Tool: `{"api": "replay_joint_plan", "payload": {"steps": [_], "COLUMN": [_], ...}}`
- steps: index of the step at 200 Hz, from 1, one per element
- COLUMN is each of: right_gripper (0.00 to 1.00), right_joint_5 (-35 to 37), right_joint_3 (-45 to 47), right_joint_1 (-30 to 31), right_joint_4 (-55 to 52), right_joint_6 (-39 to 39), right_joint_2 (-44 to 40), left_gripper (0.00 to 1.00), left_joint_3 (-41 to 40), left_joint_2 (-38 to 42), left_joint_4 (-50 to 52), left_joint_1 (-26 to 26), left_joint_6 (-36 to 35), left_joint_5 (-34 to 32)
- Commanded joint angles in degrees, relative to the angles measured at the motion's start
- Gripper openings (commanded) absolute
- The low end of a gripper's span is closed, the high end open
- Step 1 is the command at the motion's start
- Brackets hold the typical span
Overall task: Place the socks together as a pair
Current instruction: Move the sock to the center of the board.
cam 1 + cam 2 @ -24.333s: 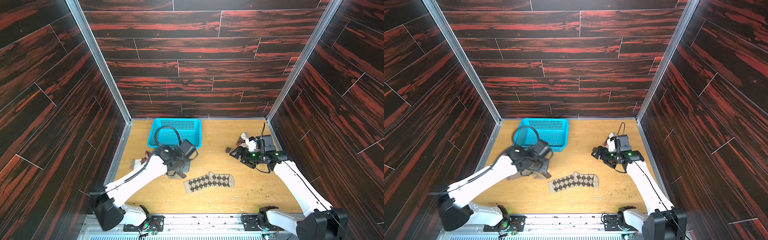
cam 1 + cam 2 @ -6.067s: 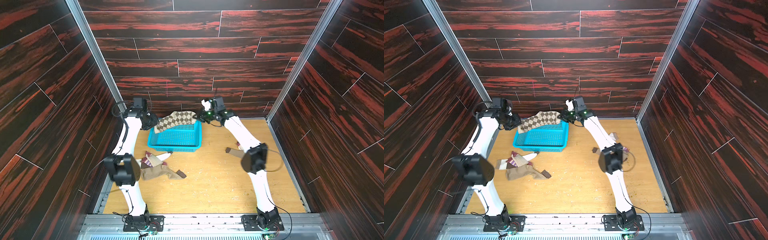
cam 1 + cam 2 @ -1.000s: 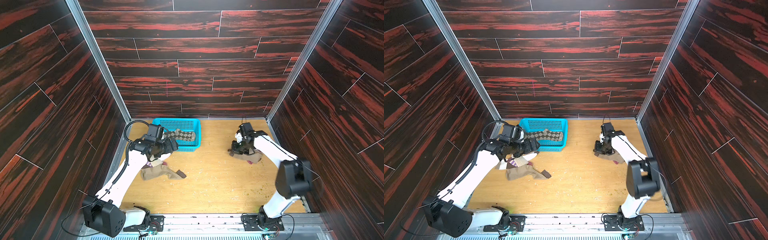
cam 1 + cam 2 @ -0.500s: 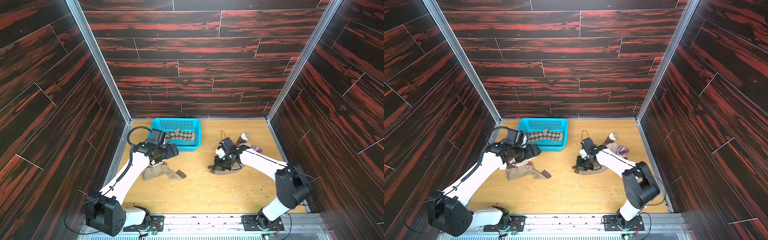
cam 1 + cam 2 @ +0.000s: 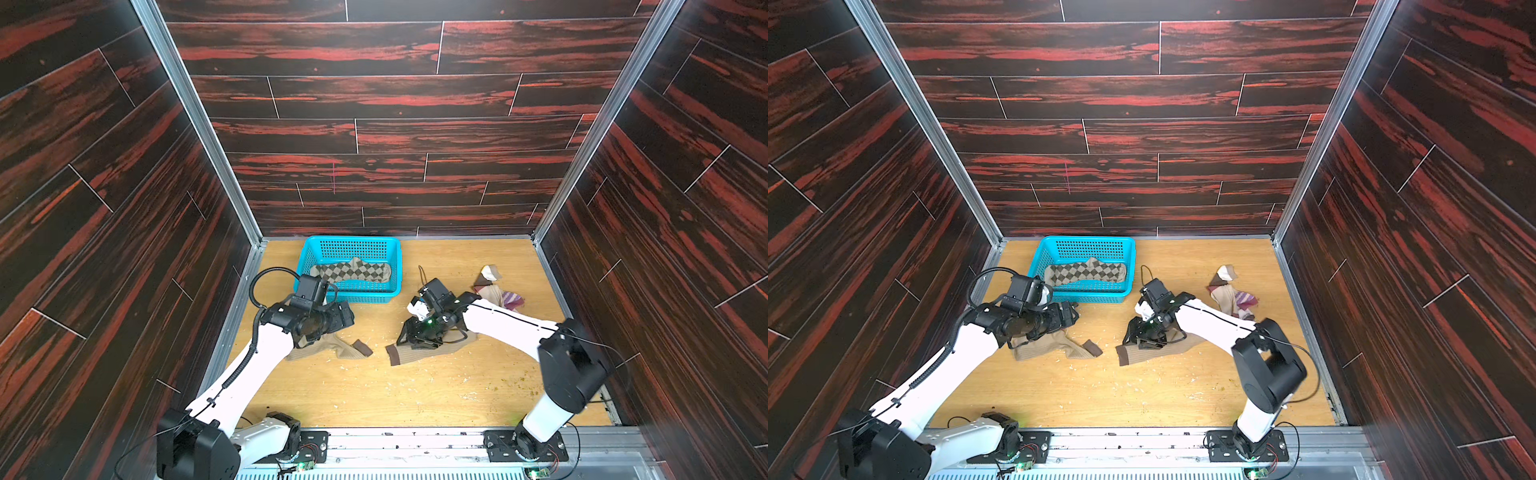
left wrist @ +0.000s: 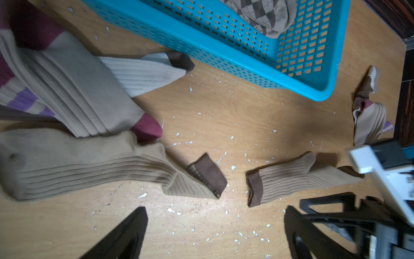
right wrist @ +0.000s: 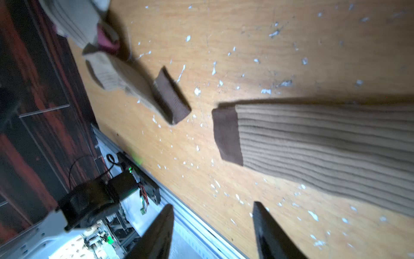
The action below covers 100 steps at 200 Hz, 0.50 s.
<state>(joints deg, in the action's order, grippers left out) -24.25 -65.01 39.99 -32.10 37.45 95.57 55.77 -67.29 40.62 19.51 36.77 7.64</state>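
Left arm (image 5: 249,374): rises from its base at the near edge; the white link slants up and away to the wrist.
Left wrist (image 5: 307,324): black, bent so the claw reaches sideways toward the right arm.
Left claw (image 5: 347,318): held low; in the left wrist view its two dark fingers (image 6: 125,235) stand spread wide apart.
Right arm (image 5: 507,324): upright from its base to a black elbow, then the white forearm stretches inward toward the left arm.
Right wrist (image 5: 440,311): tipped downward.
Right claw (image 5: 415,338): pointed down and low; in the right wrist view its fingers (image 7: 156,233) are parted, gripping nothing.
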Motion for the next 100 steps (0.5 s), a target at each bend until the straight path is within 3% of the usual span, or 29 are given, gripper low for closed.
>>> {"api": "replay_joint_plan", "payload": {"steps": [1,25,64,100], "right_gripper": [0.62,0.63,0.63,0.71], "right_joint_5": [-1.39,1.73,3.09,3.53], "right_joint_3": [0.28,0.33,4.99,6.41], "right_joint_1": [-2.12,-6.36,-20.44,-22.50], "right_joint_4": [-5.95,-12.48,-17.84,-17.28], "right_joint_6": [-3.83,-6.72,-10.38,-11.88], "right_joint_2": [-5.96,-11.59,-17.43,-18.86], "left_gripper": [0.97,0.97,0.96,0.90], "left_joint_3": [-1.25,-1.97,-1.08,2.22], "left_joint_2": [2.49,1.81,-5.84,-17.24], "left_joint_4": [-0.38,-2.24,-2.42,-0.25], "left_joint_1": [2.51,7.64,15.35,19.31], "left_joint_6": [1.20,1.63,0.56,1.01], "left_joint_5": [-1.20,-1.08,0.39,4.66]}}
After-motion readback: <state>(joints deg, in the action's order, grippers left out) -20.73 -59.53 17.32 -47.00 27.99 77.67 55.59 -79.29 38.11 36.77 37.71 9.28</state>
